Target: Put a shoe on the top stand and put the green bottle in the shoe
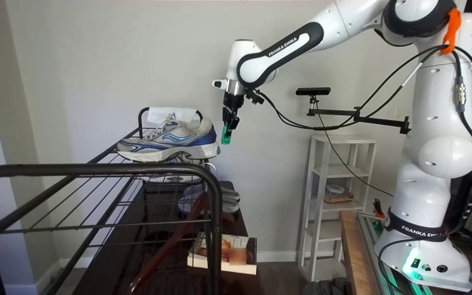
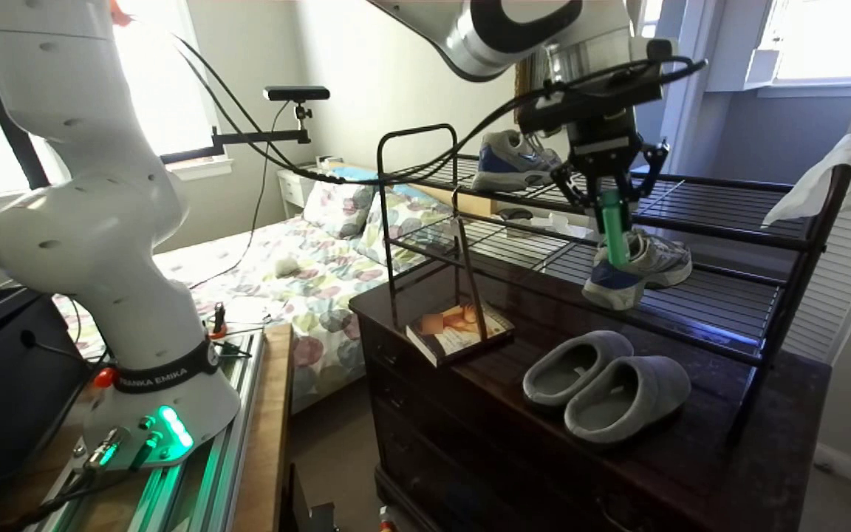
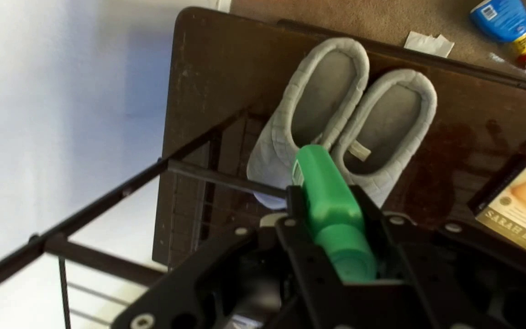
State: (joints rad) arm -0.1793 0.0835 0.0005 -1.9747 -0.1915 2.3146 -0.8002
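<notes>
My gripper (image 2: 614, 214) is shut on the green bottle (image 3: 329, 192). Its narrow end lies toward the palm, while the wider body sticks out past the fingertips. In an exterior view the bottle (image 1: 225, 137) hangs downward, a little to the right of the shoe's heel and apart from it. The grey-and-white shoe (image 1: 170, 141) with blue trim rests on the top stand (image 2: 721, 198), as both exterior views show. A similar shoe (image 2: 665, 258) sits on the tier below, partly covered by the bottle in that view. The top shoe is not seen in the wrist view.
Grey slippers (image 3: 324, 91) lie on the dark dresser (image 2: 433, 414) beneath my gripper. A book (image 2: 459, 332) is near them. A brown hanger (image 2: 472, 277) hangs off the rack's front. White cloth (image 2: 821, 181) drapes over one end bar. Rack bars (image 3: 107, 201) run beside my fingers.
</notes>
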